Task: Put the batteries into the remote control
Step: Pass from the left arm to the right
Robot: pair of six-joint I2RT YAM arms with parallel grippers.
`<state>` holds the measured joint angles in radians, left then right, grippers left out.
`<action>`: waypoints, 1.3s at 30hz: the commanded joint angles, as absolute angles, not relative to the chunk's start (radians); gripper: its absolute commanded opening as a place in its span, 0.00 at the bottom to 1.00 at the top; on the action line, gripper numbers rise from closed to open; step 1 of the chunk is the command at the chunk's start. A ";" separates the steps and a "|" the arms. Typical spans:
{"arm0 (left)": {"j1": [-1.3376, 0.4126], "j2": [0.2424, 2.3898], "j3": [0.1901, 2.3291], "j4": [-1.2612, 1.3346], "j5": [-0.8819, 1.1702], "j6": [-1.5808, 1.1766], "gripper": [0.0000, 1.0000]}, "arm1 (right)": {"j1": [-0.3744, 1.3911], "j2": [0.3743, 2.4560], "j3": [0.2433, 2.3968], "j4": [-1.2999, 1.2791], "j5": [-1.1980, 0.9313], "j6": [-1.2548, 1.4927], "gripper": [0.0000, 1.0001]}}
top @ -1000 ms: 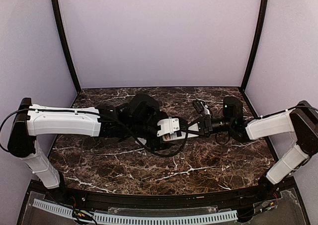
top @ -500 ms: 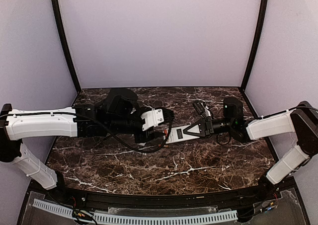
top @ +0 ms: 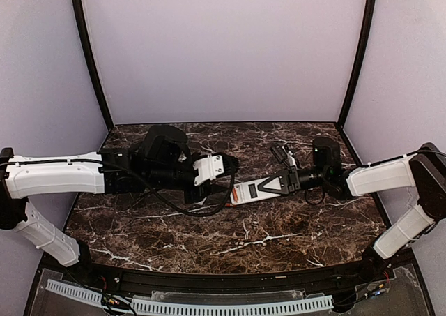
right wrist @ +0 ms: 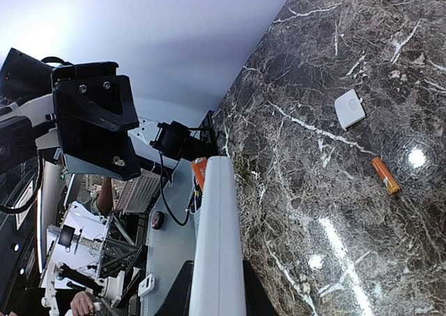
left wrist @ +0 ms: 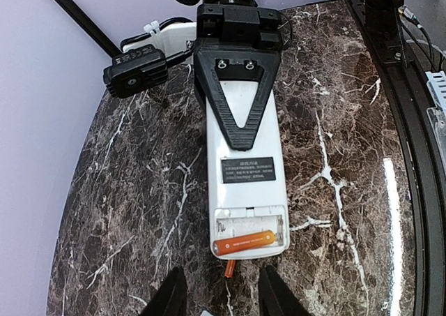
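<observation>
Orange copper shows in the open bay at the end of the remote control: the first battery lies in the slot nearest my left wrist camera, slightly askew, and the slot beside it is bare. My right hand is clamped on the remote's other end, labelled white back upward. I can't tell whether the remote rests on the marble surface or hangs just above it. The second battery lies loose on that surface, near the white bay cover. My left hand points at the bay, fingers partly apart with nothing visible between them.

I see two risks. The loose battery is round, so an off-centre pinch could roll or flick it away. And pressing it in would push on the unsupported end, levering the remote in its grip and jolting the tilted battery out.
</observation>
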<state>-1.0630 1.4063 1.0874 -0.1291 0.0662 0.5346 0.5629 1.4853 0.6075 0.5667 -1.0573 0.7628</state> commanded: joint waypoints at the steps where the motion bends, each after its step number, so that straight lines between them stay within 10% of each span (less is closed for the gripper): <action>1: -1.062 1.415 1.088 -0.153 0.090 0.537 0.34 | 0.575 1.460 0.637 0.554 -1.065 0.728 0.00; 39: -1.062 1.481 1.128 -0.198 0.072 0.551 0.26 | 0.612 1.451 0.683 0.470 -1.050 0.647 0.00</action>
